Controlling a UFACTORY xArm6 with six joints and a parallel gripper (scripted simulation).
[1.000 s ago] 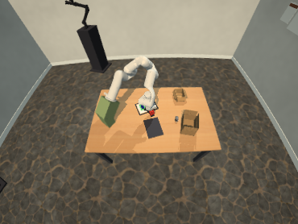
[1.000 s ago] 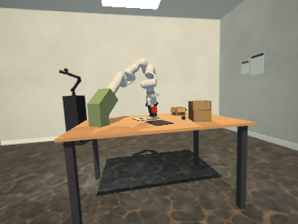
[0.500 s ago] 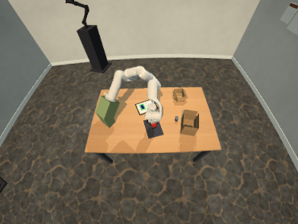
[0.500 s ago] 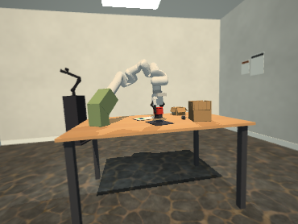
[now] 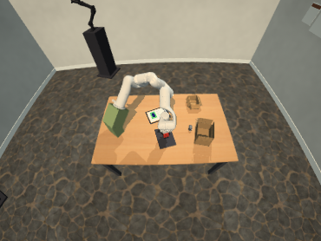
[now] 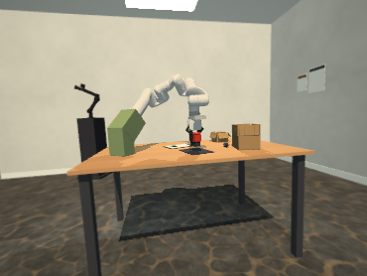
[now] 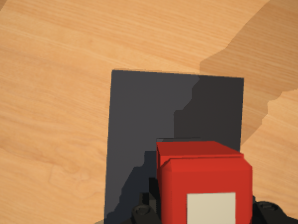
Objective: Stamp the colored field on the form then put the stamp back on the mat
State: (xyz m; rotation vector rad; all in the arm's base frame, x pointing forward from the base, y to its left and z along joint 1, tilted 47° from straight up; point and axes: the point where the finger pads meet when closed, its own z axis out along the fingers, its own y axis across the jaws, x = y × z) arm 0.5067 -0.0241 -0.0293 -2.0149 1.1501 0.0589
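My gripper is shut on the red stamp and holds it upright a little above the dark mat. In the wrist view the stamp's red block with a pale square label fills the lower right, over the mat's near part. The white form with its green field lies on the table behind the mat, apart from the stamp. The fingers are mostly hidden below the wrist view's edge.
Wooden table. A green block holds the arm's base at the left. Two open cardboard boxes stand at the right. A small dark object lies between mat and box.
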